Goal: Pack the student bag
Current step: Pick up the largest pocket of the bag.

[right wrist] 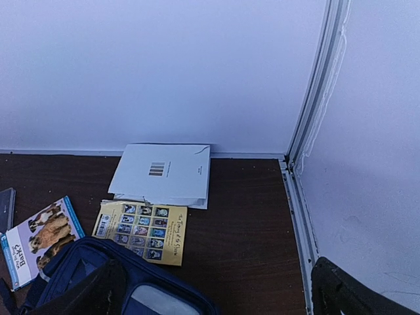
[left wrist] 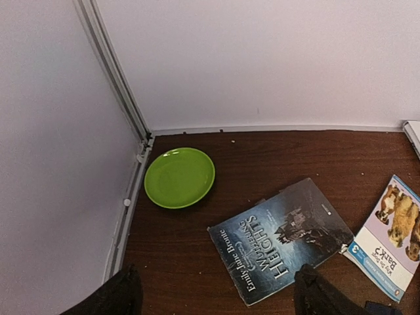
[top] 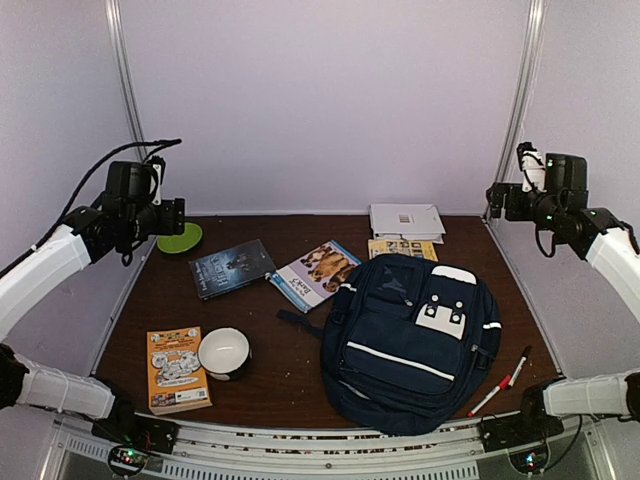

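Observation:
The navy-blue student bag with white trim lies flat at the front right of the table, its front pocket up. Its top edge shows in the right wrist view. My left gripper is raised high at the back left, open and empty; in its wrist view it hangs over a dark book. My right gripper is raised high at the back right, open and empty; in its wrist view it hangs over bare table beyond the bag.
On the table are a green plate, the dark book, a dog-cover book, a yellow book, a white booklet, an orange book, a white bowl and markers. Walls enclose three sides.

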Available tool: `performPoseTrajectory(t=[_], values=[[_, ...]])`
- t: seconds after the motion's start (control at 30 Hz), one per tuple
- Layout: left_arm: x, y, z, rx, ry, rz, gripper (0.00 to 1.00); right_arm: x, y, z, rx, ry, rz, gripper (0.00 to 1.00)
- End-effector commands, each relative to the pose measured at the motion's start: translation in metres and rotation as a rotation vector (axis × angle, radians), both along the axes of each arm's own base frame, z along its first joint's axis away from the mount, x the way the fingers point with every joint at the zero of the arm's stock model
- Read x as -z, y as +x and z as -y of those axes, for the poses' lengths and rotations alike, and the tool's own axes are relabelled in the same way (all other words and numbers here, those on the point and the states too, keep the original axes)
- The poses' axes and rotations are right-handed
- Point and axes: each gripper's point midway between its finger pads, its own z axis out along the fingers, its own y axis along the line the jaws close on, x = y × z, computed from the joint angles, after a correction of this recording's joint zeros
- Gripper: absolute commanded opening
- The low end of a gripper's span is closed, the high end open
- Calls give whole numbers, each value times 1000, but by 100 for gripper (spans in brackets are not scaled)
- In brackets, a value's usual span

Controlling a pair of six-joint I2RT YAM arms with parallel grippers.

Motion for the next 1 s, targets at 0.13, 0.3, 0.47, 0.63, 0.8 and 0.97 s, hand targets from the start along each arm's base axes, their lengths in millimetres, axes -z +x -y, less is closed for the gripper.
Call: performPoseTrajectory(t=[0.13,0.3,0.47,0.63,0.8,0.97], values=[[3,13,48,318,-219,75,71,4,-20,-45,-303,-50,-47,89],[13,-3,96,539,-232,68,64,31,-51,-113,-597,-175,-134,80],[23,-26,148,760,-242,79,56,79,-105,-188,-948,-314,-228,68],[36,-47,183,909,-215,49,53,137,-164,-243,-1227,-504,-317,55],[50,-63,211,1020,-173,21,53,190,-231,-277,-1485,-612,-409,53],[54,-66,222,1058,-150,22,54,232,-282,-288,-1641,-694,-478,61]])
